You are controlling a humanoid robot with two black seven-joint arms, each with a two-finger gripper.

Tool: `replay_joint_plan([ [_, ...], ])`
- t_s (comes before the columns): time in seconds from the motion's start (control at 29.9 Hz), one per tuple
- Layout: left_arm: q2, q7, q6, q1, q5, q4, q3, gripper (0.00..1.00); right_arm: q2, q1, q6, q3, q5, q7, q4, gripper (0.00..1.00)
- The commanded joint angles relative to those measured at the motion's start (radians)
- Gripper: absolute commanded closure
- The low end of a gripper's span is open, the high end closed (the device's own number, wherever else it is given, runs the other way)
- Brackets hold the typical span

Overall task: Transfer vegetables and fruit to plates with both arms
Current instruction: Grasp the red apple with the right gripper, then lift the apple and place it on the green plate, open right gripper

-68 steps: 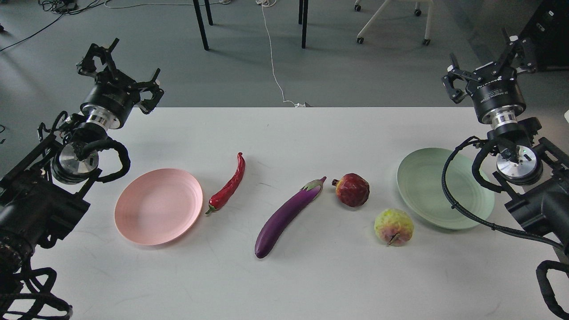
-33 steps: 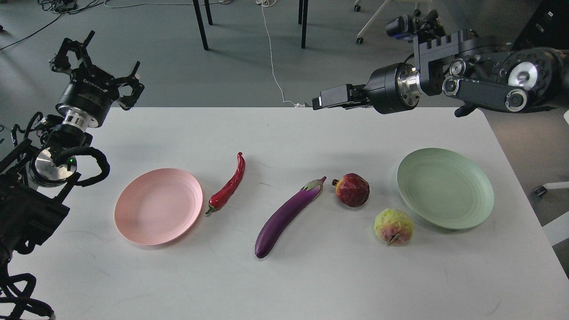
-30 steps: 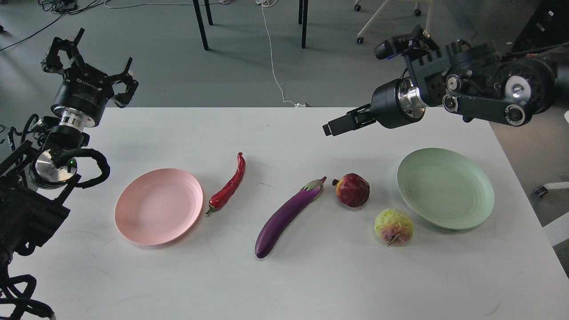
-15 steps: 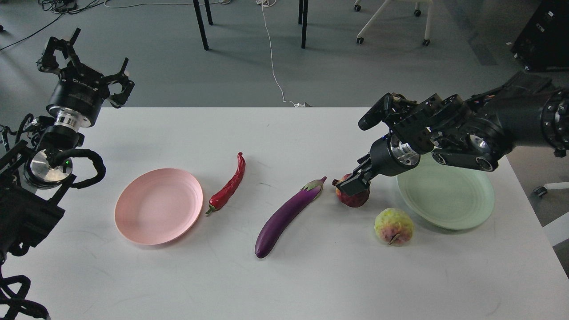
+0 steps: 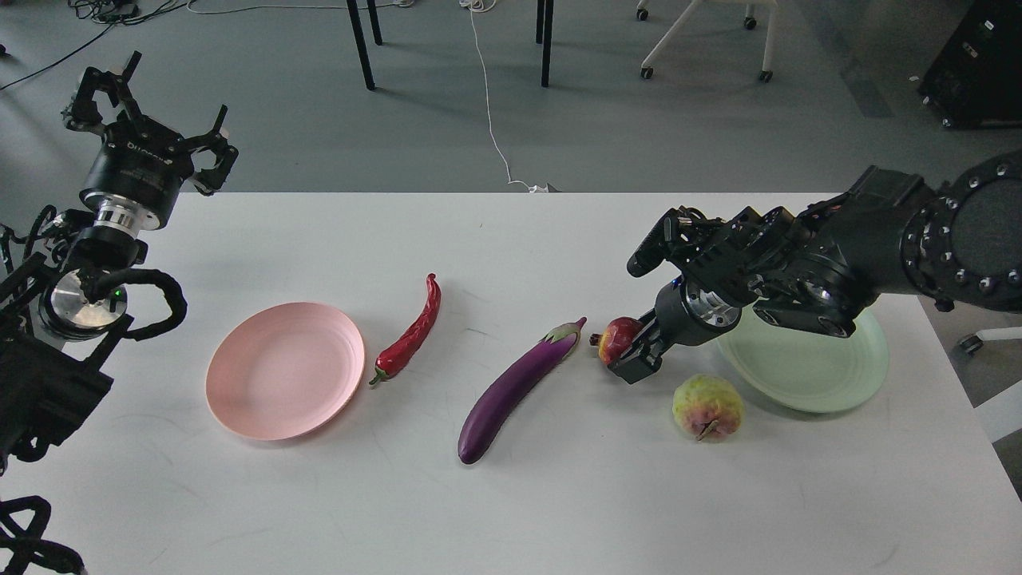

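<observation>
My right gripper (image 5: pixel 636 357) is down on the dark red pomegranate (image 5: pixel 615 337) at mid-table and covers its right side; one dark finger (image 5: pixel 631 369) shows in front of it, and the grip cannot be judged. The purple eggplant (image 5: pixel 511 391) lies just left of it. The red chili pepper (image 5: pixel 411 335) lies beside the pink plate (image 5: pixel 285 371). The bumpy yellow-green fruit (image 5: pixel 707 407) sits near the mint green plate (image 5: pixel 806 375), which my right arm partly hides. My left gripper (image 5: pixel 144 104) is open and empty, raised beyond the table's far left corner.
The white table (image 5: pixel 511 495) carries everything. Beyond its far edge are the grey floor, black table legs (image 5: pixel 361 44), a white cable (image 5: pixel 489 104) and a chair base (image 5: pixel 703 40).
</observation>
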Motion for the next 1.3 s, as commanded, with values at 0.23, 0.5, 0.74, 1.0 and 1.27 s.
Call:
replay_joint_plan([
  [0.23,0.001,0.002,-0.003,0.0,0.0,0.0,0.001,0.02,-0.107,0.131,-0.006,0.045,0.01,0.0,0.01,0.53],
  [0.5,-0.002,0.005,-0.001,0.0,0.003,0.0,0.004,0.02,-0.308,0.096,-0.006,-0.016,-0.069,-0.004,0.004,0.52],
  [0.74,-0.011,0.005,0.0,0.0,0.003,0.0,0.004,0.02,-0.44,-0.053,-0.055,-0.016,-0.075,-0.004,-0.05,0.48],
  [1.0,-0.019,0.006,0.003,-0.001,0.005,-0.002,0.007,0.02,-0.444,-0.15,-0.104,-0.002,-0.072,-0.006,-0.15,0.15],
  [1.27,-0.013,0.006,0.003,-0.001,0.006,-0.002,0.008,0.02,-0.447,-0.153,-0.109,0.054,-0.058,-0.004,-0.138,0.04],
])
